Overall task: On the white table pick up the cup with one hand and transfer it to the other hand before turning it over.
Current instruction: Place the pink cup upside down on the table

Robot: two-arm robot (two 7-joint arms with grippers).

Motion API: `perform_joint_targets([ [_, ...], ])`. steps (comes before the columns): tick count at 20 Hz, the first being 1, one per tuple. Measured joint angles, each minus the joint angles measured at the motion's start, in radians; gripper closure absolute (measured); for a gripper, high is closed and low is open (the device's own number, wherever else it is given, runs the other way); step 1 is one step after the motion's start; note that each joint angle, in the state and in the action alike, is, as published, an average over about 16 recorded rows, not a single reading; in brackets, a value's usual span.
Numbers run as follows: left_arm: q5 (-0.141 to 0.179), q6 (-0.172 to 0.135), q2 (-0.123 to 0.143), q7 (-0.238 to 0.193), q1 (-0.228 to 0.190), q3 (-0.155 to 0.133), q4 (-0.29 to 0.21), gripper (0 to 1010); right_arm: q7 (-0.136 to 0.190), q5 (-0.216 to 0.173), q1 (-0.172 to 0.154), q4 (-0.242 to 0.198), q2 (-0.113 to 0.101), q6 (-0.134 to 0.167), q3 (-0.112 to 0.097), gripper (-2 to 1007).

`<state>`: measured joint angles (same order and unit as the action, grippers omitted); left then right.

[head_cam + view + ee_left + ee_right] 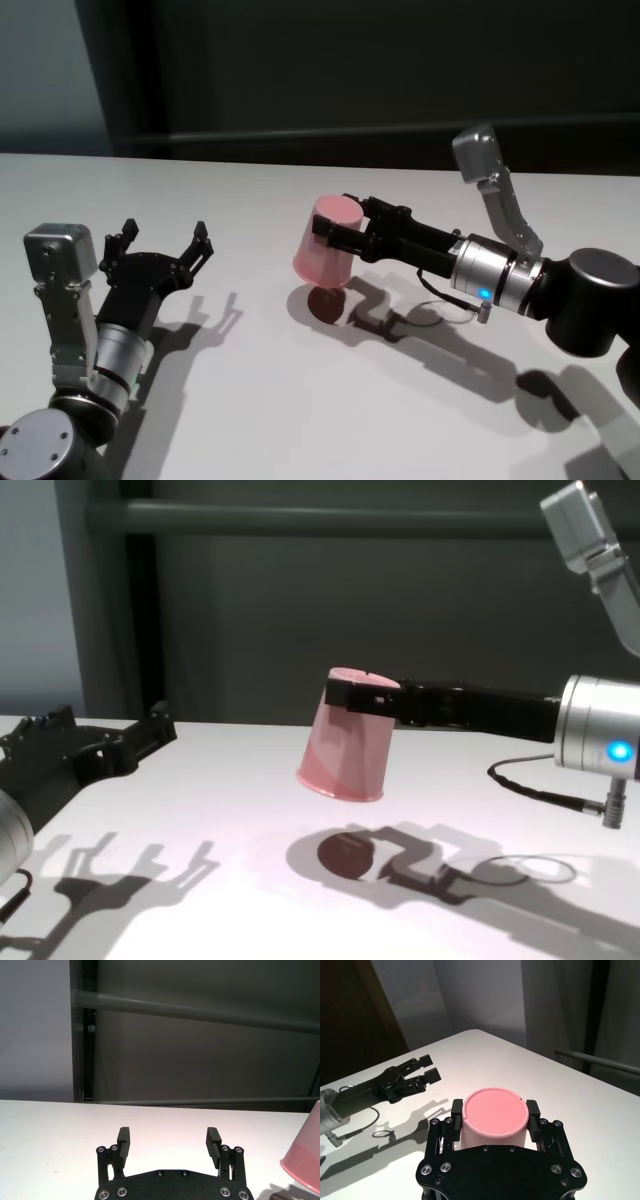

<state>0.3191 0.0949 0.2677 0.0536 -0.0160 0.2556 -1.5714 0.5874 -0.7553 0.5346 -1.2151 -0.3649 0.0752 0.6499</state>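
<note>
One cup (326, 244), inverted and lifted above the worktop (240, 400), centre frame, pinched by the right claw (335, 233); left claw (160, 243) spread, empty, lower left.

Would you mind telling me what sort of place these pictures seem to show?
Probably a robot lab or test bench, not a home. A bare white table holds nothing but shadows, the right tool holds a lone pink cup aloft, and the backdrop is a plain dark wall.
</note>
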Motion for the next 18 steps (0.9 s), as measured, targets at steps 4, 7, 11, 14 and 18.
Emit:
perform_joint_targets([
  [4, 0.000, 0.000, 0.000, 0.000, 0.000, 0.000, 0.000, 7, 0.036, 0.028, 0.028, 0.044, 0.011, -0.002, 0.013, 270],
  [7, 0.000, 0.000, 0.000, 0.000, 0.000, 0.000, 0.000, 7, 0.061, 0.049, 0.048, 0.080, 0.023, -0.008, 0.023, 270],
  [11, 0.000, 0.000, 0.000, 0.000, 0.000, 0.000, 0.000, 7, 0.088, 0.075, 0.071, 0.127, 0.040, -0.018, 0.034, 270],
  [14, 0.000, 0.000, 0.000, 0.000, 0.000, 0.000, 0.000, 7, 0.104, 0.091, 0.084, 0.157, 0.052, -0.025, 0.040, 270],
  [18, 0.000, 0.000, 0.000, 0.000, 0.000, 0.000, 0.000, 7, 0.119, 0.106, 0.093, 0.182, 0.064, -0.029, 0.042, 270],
])
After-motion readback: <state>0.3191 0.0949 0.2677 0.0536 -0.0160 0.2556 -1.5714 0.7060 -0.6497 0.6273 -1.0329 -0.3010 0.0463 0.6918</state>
